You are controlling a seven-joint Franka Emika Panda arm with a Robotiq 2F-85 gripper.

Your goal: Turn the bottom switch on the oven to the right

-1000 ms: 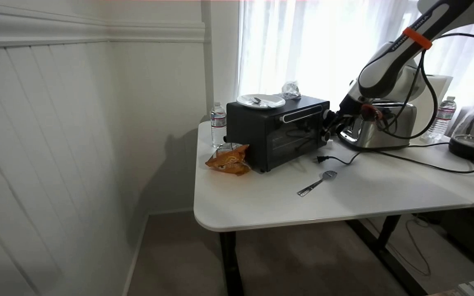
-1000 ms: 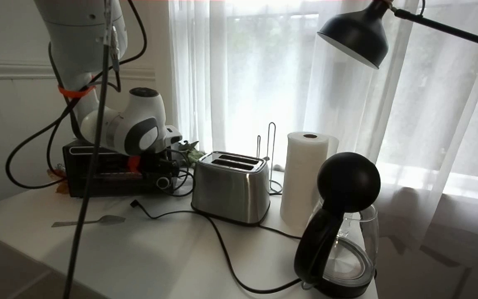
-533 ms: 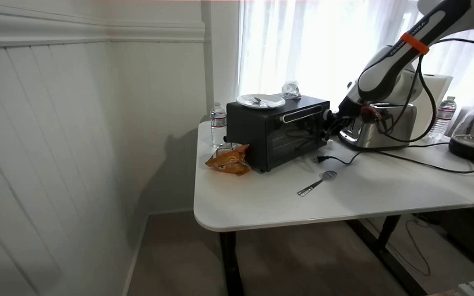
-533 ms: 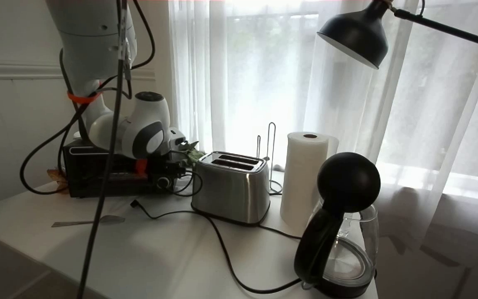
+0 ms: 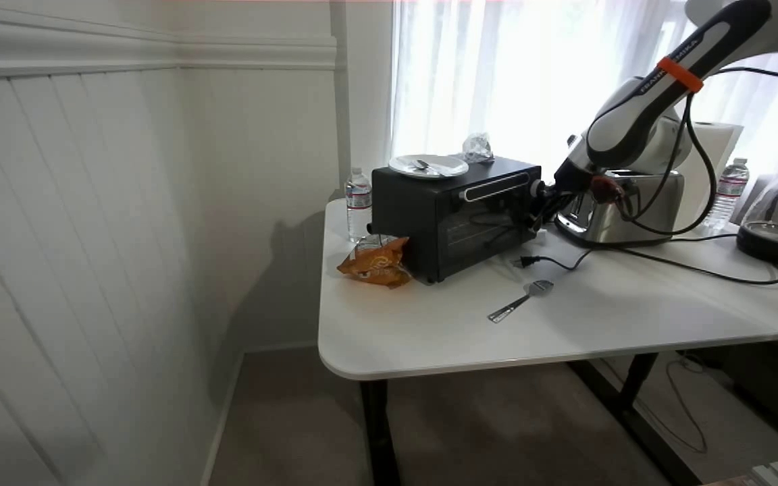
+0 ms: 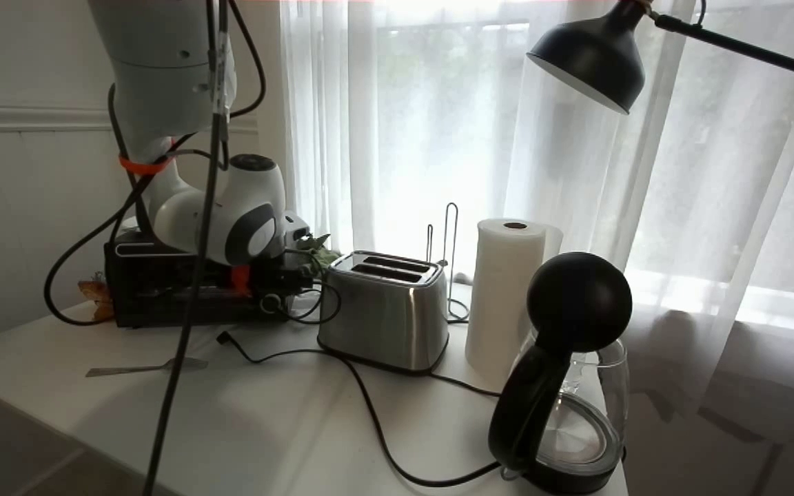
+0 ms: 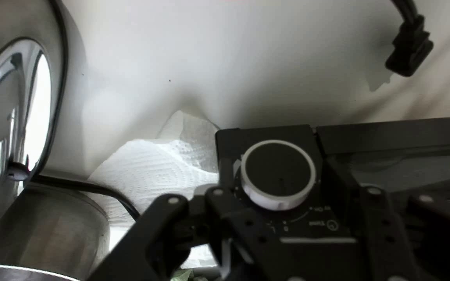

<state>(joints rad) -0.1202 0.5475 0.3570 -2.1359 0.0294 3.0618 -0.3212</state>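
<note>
1 oven [image 5: 450,219] near desk [image 5: 429,344] left edge in an exterior view, 1 plate [image 5: 453,167] on top; 1 bag [image 5: 377,265], 1 bottle [image 5: 359,209] same edge. Tool [image 7: 281,181] apart, 1 knob [image 7: 279,169] between, contact unclear.

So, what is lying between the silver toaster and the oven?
In the wrist view, white textured paper lies between the toaster and the oven; a black cord shows there too.

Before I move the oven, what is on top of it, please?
On the oven are a white plate with cutlery on it and, near the plate, a crumpled shiny bundle. What the plate and bundle cover cannot be seen.
</note>
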